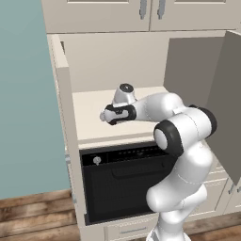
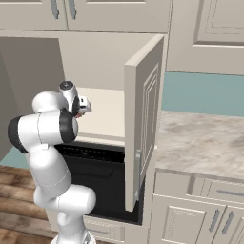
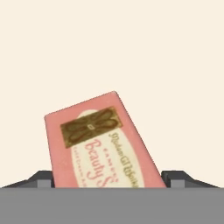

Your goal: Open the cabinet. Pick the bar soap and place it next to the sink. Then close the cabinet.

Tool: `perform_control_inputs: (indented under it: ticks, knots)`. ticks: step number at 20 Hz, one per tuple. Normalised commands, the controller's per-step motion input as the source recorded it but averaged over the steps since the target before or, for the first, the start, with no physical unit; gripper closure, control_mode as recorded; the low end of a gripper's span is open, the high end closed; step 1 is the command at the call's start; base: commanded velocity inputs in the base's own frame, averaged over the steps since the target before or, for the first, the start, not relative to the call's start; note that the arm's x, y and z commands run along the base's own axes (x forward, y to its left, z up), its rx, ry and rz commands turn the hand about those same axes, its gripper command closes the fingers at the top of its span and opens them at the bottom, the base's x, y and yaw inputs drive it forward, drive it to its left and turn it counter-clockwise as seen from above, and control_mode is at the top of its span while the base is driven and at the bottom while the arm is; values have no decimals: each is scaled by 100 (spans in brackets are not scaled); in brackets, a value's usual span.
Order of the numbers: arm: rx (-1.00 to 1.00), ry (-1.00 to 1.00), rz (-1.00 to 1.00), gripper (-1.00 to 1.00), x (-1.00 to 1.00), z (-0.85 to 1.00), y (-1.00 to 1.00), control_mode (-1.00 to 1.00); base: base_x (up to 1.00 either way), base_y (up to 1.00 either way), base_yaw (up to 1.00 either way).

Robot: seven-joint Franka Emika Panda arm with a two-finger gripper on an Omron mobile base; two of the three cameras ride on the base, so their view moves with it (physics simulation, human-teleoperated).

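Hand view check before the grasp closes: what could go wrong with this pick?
1. The pink bar soap lies skewed between the open fingertips, so closing could pinch its corners and twist it loose.
2. The arm reaches deep into the cabinet between its open doors; a careless retreat might clip one.

The cabinet [image 1: 117, 56] is a large cream unit standing with both doors swung wide open, showing a plain cream interior and a flat cream shelf floor. Its right door [image 2: 143, 124] has a raised panel and juts outward, edge toward the camera. The bar soap [image 3: 103, 144] is a flat pink packet with a pale oval label, a gold bow emblem and pink script; it lies flat and skewed on the cabinet floor.
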Motion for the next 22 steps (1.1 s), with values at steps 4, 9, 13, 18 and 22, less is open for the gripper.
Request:
perform_control_inputs:
  ticks: [4,9,13,18,22]
  knots:
    - [0,-1,0,100,-79,4,0,-100,0,0,0]
    - [0,-1,-1,100,-98,47,0,-100,0,0,0]
    - [0,0,-5,100,-79,100,-2,-100,0,0,0]
    - [0,0,-3,100,-88,96,-13,-100,0,0,0]
    - [0,0,-3,100,-95,88,-31,-100,0,0,0]
